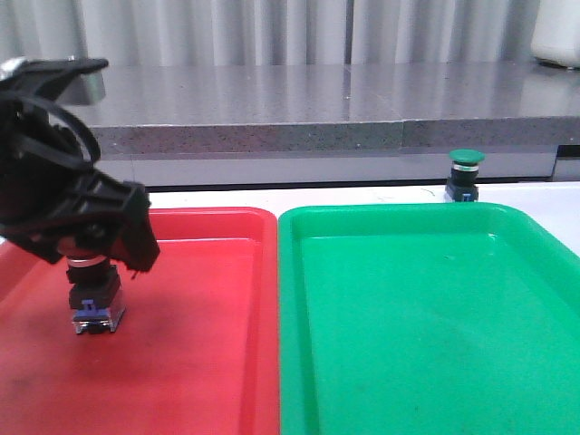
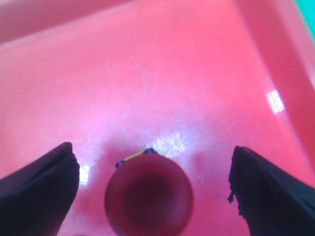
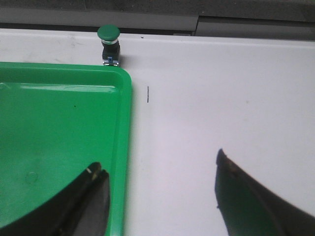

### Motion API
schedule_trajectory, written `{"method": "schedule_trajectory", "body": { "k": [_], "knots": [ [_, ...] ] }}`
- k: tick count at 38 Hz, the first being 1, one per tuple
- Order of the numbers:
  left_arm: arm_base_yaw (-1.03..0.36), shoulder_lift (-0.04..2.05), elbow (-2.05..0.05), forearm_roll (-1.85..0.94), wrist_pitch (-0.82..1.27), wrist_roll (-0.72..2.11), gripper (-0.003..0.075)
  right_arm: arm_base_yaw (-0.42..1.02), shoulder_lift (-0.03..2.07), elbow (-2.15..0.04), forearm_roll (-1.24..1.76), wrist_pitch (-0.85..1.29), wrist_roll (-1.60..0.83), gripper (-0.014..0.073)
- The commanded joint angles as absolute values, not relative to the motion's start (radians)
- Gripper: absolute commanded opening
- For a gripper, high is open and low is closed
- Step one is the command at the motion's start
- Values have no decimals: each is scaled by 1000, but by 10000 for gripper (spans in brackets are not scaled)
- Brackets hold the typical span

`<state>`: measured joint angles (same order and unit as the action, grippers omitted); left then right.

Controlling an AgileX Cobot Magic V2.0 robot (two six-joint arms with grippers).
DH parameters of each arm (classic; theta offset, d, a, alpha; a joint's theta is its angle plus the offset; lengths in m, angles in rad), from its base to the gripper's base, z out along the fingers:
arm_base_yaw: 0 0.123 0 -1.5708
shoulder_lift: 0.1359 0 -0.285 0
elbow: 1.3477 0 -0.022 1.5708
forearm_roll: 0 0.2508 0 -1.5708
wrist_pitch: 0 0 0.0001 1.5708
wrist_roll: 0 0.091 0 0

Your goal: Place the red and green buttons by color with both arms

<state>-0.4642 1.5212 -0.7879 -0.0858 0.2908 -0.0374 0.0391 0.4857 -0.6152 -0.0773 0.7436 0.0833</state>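
Note:
The red button [image 1: 93, 296] stands upright on the floor of the red tray [image 1: 208, 362], near its left side. My left gripper [image 1: 101, 258] is low over it and open, one finger on each side of the dark red cap [image 2: 148, 194], with clear gaps and no touch. The green button [image 1: 466, 175] stands on the white table just behind the green tray [image 1: 408, 344]. It also shows in the right wrist view [image 3: 109, 43]. My right gripper [image 3: 158, 162] is open and empty over the green tray's rim [image 3: 125, 123] and bare table, well short of the green button.
The two trays lie side by side, the red one on the left and the green one on the right. A grey stone ledge [image 1: 317, 100] runs along the back. A white object [image 1: 557, 36] stands on it at the far right. White table [image 3: 221, 88] lies beside the green tray.

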Motion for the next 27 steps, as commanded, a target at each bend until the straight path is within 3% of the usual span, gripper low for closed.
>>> {"method": "schedule_trajectory", "body": {
  "k": [1, 16, 27],
  "knots": [
    [-472, 1404, -853, -93, 321, -35, 606, 35, 498, -650, -97, 671, 72, 486],
    [-472, 1036, -893, -50, 442, -35, 606, 35, 498, -650, -97, 671, 72, 486],
    [-472, 787, -802, -45, 456, -35, 606, 35, 498, -650, -97, 671, 72, 486]
  ]
}}
